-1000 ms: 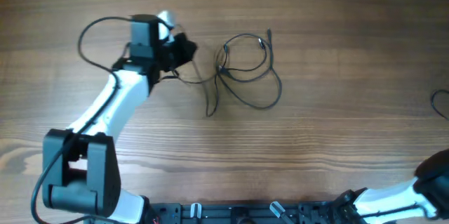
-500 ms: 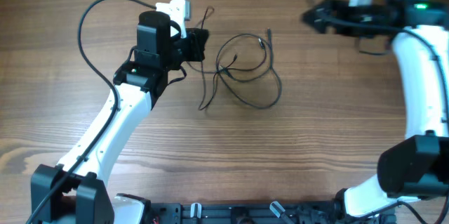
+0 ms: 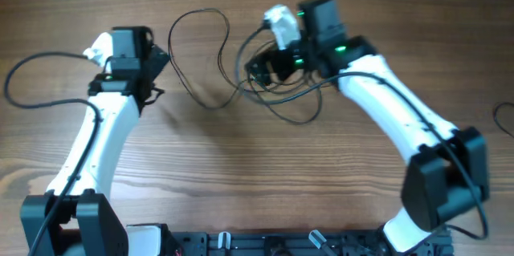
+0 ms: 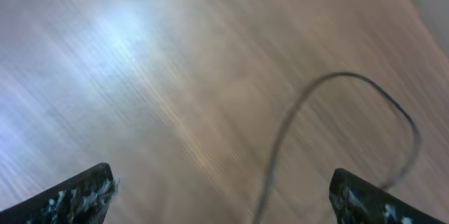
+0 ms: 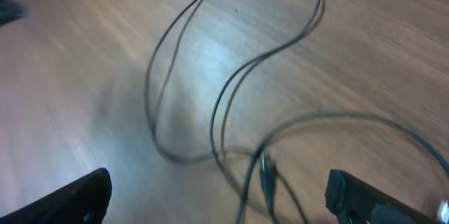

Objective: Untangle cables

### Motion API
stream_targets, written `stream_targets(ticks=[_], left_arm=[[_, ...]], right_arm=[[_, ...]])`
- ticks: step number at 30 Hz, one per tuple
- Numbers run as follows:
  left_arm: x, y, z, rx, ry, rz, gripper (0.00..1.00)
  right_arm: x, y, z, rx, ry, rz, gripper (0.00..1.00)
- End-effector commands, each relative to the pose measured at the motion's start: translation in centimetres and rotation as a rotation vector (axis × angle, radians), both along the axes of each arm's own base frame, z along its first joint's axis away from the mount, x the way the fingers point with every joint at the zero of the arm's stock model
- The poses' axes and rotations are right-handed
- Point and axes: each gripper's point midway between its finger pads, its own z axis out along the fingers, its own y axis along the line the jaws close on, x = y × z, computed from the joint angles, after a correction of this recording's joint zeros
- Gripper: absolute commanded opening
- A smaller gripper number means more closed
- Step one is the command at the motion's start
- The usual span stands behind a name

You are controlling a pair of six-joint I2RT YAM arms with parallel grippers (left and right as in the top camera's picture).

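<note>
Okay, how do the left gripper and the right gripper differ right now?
Place: the left gripper sits at the left end of the wide loop; the right gripper hangs over the tangle.
Heading: the left gripper points right, the right gripper points left.
Wrist view: one strand for the left gripper, many plus a plug for the right gripper.
Shared: both have jaws wide open, gripping nothing.

Left wrist view: one cable [image 4: 340,75] against a blurred wooden surface [image 4: 140,76].
The left gripper [image 4: 223,206] has its jaws wide apart at the lower corners; the thin black cable arches across the right half and leaves the lower edge between them.
</note>
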Motion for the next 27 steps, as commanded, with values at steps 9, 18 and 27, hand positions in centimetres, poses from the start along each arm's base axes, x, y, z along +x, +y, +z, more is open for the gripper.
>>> stream_targets(ticks=[9,18,27], left_arm=[[-2.1,0.7,-1.6,-0.061,0.085,0.071,1.00],[-3.5,0.7,-2.3,-0.057,0.153,0.073,1.00],[-3.9,0.9,-2.4,-0.055,0.166,0.079,1.00]], right_arm=[[-0.5,9.2,-10.7,-0.023,0.029,-0.064,1.00],[-1.0,10.5,-14.2,-0.005,0.056,-0.012,1.00],[-8.0,15.1,-14.1,0.111,0.246,0.194,1.00]])
